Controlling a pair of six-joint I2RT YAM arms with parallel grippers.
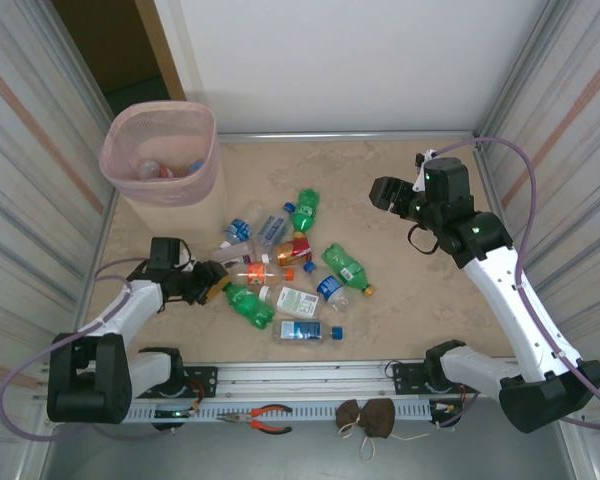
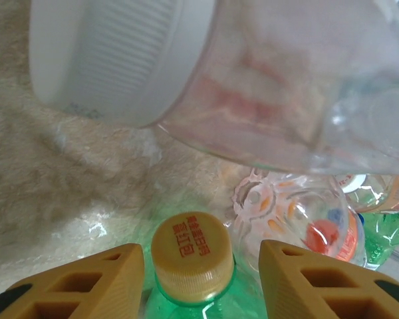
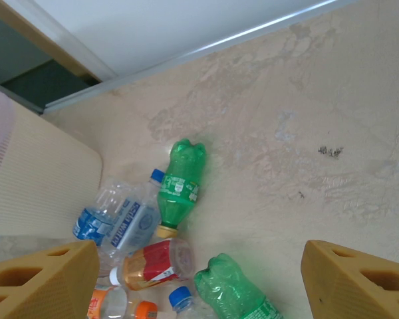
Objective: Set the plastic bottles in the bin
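Several plastic bottles (image 1: 290,270) lie in a loose heap on the beige table, clear and green. My left gripper (image 1: 212,283) is low at the heap's left edge, part open around the neck end of a green bottle (image 1: 248,305). In the left wrist view its yellow cap (image 2: 191,266) sits between the fingers (image 2: 86,282), and a clear white-capped bottle (image 2: 286,86) looms just above. The pale-pink bin (image 1: 208,130) stands at the back left with a couple of bottles (image 1: 152,170) inside. My right gripper (image 1: 390,195) hovers open, high over the table's right side, with nothing between its fingers (image 3: 46,279).
From the right wrist I see a green bottle (image 3: 179,186), a second green one (image 3: 236,292), a red-labelled bottle (image 3: 153,262) and the bin's wall (image 3: 26,179). Corrugated walls close in both sides. Pliers (image 1: 270,418) and a brown pouch (image 1: 365,418) lie on the front rail.
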